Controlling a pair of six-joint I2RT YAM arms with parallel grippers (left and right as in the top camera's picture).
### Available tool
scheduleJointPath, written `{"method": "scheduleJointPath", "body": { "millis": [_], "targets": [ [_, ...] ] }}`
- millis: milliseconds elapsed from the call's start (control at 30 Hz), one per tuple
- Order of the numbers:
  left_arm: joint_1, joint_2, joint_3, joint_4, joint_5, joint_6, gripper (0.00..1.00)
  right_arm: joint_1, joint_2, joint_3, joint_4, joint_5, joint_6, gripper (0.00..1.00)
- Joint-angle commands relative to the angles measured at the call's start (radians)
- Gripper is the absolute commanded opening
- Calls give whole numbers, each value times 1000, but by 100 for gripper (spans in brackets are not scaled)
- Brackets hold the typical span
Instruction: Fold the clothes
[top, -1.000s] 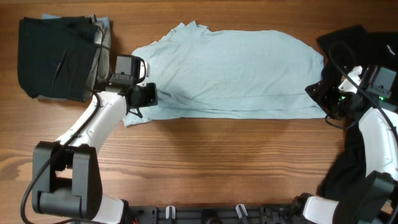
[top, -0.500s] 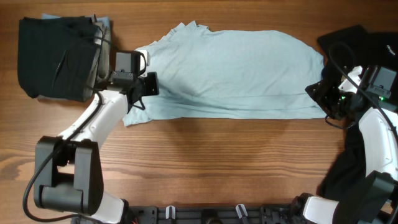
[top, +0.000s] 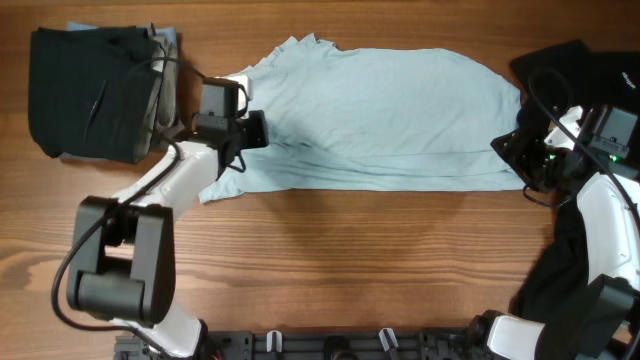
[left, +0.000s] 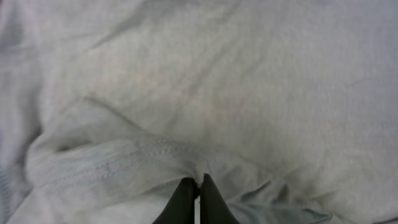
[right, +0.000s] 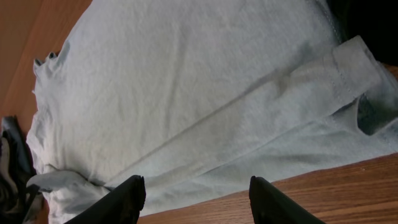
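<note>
The pale light-blue T-shirt (top: 380, 115) lies spread across the far middle of the wooden table, folded lengthwise. My left gripper (top: 256, 132) is at the shirt's left end, shut on a pinch of its hemmed edge (left: 198, 180), which bunches at the fingertips. My right gripper (top: 512, 150) is open and empty beside the shirt's right end; its view shows the shirt (right: 186, 99) ahead and a sleeve (right: 354, 68) at right. A black T-shirt (top: 575, 70) lies at the far right, partly under my right arm.
A stack of folded dark garments (top: 90, 90) sits at the far left corner, close behind my left arm. Black fabric (top: 560, 270) hangs at the right edge near the right arm's base. Bare wood (top: 350, 260) fills the near half.
My left gripper has moved forward and to the right over the shirt's left end, carrying the pinched edge inward. The right arm has not moved.
</note>
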Motion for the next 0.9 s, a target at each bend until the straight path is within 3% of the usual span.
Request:
{"method": "scheduleJointPath", "body": {
  "millis": [0,167,500,600,667,700,867],
  "targets": [
    [-17,35,13,60,12,-30,4,3,-12,14,2,10,-18,59],
    [-16,39,13,133,-34,-32,5,3,-12,14,3,16,-18,59],
    [-16,39,14,263,-41,-71,15,3,-12,14,3,35,-17,58],
    [-16,39,14,236,-32,-89,27,3,-12,14,2,35,-18,59],
    [-16,33,14,143,-29,-89,49,3,-12,14,-2,35,-18,59],
    [-16,33,14,96,-20,-89,54,3,-12,14,-6,35,-18,59],
    [-17,33,13,-67,39,-81,61,3,-12,14,-8,36,-19,62]
  ]
}}
